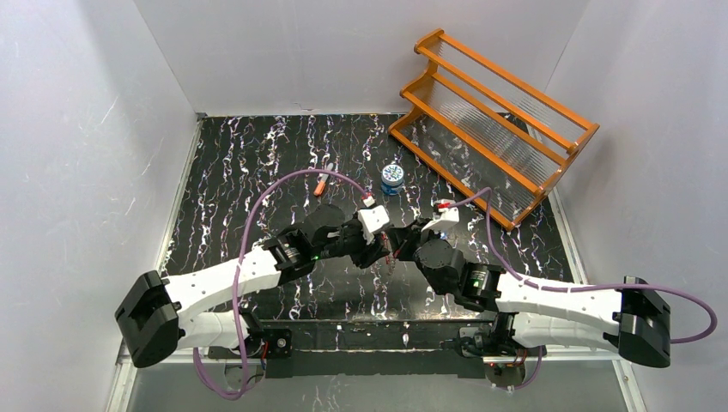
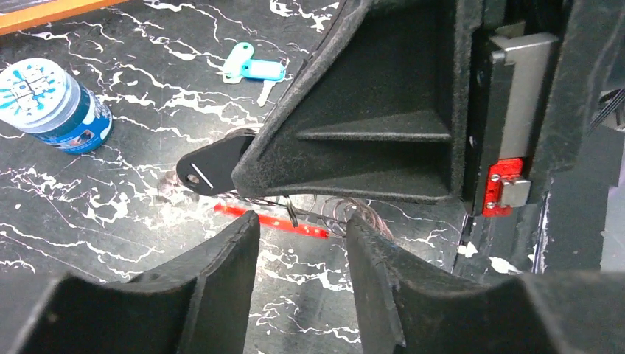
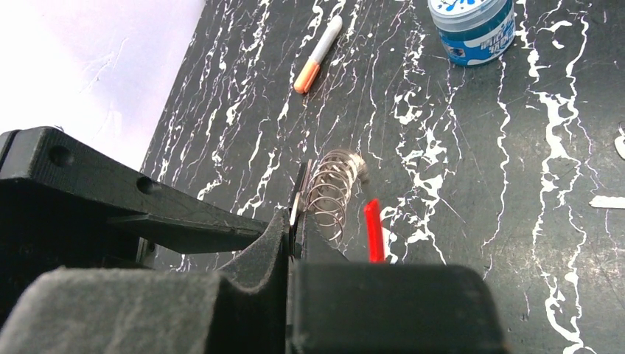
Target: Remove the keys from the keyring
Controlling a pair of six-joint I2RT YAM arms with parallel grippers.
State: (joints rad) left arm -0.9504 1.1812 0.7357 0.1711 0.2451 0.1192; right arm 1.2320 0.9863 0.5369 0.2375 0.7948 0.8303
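The thin silvery loop of springy coiled wire [image 3: 333, 188], with a short shiny red bit [image 2: 273, 221], sits just past the tips of my right pincer [image 3: 293, 221]. That pincer is squeezed tight on a flat dark key with a rounded head [image 2: 210, 169], right beside the coils. My left pincer [image 2: 302, 236] is about half open and holds nothing, its rough black fingers [image 2: 221, 280] just before the red bit. The key's blade is hidden, so I can't tell if it's on the loop.

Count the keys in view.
3. A black-headed key pinched in the right pincer at the keyring; a mint-headed key and a blue-headed key lying loose together beyond it. Others may be hidden.
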